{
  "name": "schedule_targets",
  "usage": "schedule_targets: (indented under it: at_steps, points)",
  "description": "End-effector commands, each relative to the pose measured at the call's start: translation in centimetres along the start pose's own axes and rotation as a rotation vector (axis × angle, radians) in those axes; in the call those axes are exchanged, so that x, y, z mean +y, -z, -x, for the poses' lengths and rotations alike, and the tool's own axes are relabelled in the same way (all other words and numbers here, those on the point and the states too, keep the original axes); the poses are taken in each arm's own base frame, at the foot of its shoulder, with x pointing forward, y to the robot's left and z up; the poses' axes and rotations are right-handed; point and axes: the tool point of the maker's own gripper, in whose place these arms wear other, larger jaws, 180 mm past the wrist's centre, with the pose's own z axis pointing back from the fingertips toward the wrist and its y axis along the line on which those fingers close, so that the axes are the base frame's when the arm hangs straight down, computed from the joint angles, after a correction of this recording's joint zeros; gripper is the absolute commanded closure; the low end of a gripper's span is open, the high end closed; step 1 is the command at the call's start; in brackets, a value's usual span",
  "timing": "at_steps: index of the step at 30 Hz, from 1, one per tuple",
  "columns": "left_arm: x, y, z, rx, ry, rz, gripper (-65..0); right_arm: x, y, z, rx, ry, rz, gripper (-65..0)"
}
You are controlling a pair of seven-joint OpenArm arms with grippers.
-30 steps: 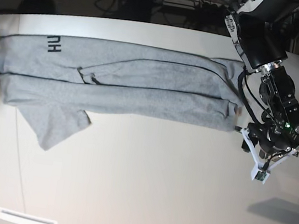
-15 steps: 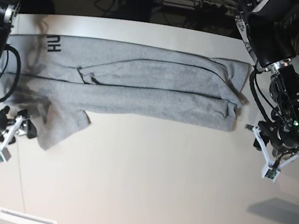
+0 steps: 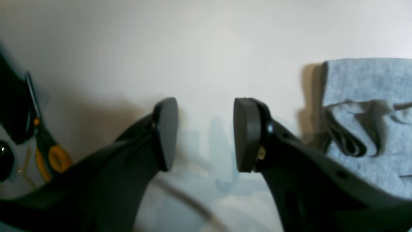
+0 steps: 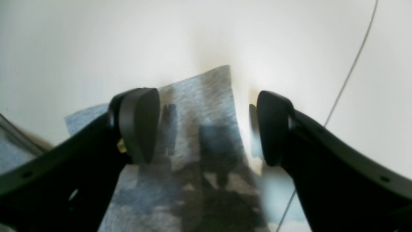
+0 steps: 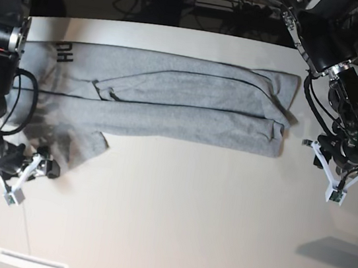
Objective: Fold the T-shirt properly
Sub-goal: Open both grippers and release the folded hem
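In the right wrist view, the right hand (image 4: 206,129) stands wide, with its two dark fingers (image 4: 138,125) well apart and nothing gripped between them. It hangs over a loose corner of the T-shirt (image 4: 199,106), and the grey cloth lies flat on the desk (image 4: 96,42) under the gap. A thin cable (image 4: 351,71) runs across the right part of this frame. In the base view this hand (image 5: 30,170) is at the lower left, just beside the sleeve that sticks out from the folded cloth.

In the left wrist view, the left hand (image 3: 206,133) has its fingers (image 3: 246,133) at a middle opening, and only bare desk shows between them. It holds nothing. The edge of the T-shirt shows at the right of that frame, apart from the fingers, with some folds and a dark hem. Something orange and black (image 3: 48,154) is at the left edge, too blurred to name. In the base view this hand (image 5: 344,170) is at the right of the frame, near the right end of the cloth but not touching it.

The T-shirt (image 5: 170,99) lies as a long band across the upper part of the desk (image 5: 186,222), with black letters (image 5: 63,54) at its upper left end.
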Motion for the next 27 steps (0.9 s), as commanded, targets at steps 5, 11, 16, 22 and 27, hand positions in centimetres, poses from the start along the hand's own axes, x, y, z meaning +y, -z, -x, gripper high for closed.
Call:
schedule_targets:
  at_steps: [5, 11, 16, 22, 27]
  points:
    - [1.3, -0.7, -0.4, -0.024, 0.013, -0.035, -27.5, -0.1, 0.4, -1.2, -0.040, -0.005, -0.013, -45.6]
    - [1.1, -0.6, 0.6, -0.002, 0.018, -0.031, -27.5, 1.9, 2.1, -0.4, -0.024, -0.019, -0.055, -45.6]
    - [1.1, -0.6, 0.6, -0.002, 0.018, -0.031, -27.4, 2.2, 2.3, -0.4, -0.023, -0.022, -0.061, -45.3]
    - [1.5, -0.6, 1.2, 0.013, 0.026, -0.040, -27.4, 1.8, 1.9, -0.6, -0.028, -0.029, -0.052, -45.1]
    - [1.5, -0.6, 1.2, 0.013, 0.026, -0.040, -27.4, 1.0, 1.2, -2.7, -0.052, -0.050, -0.033, -45.1]
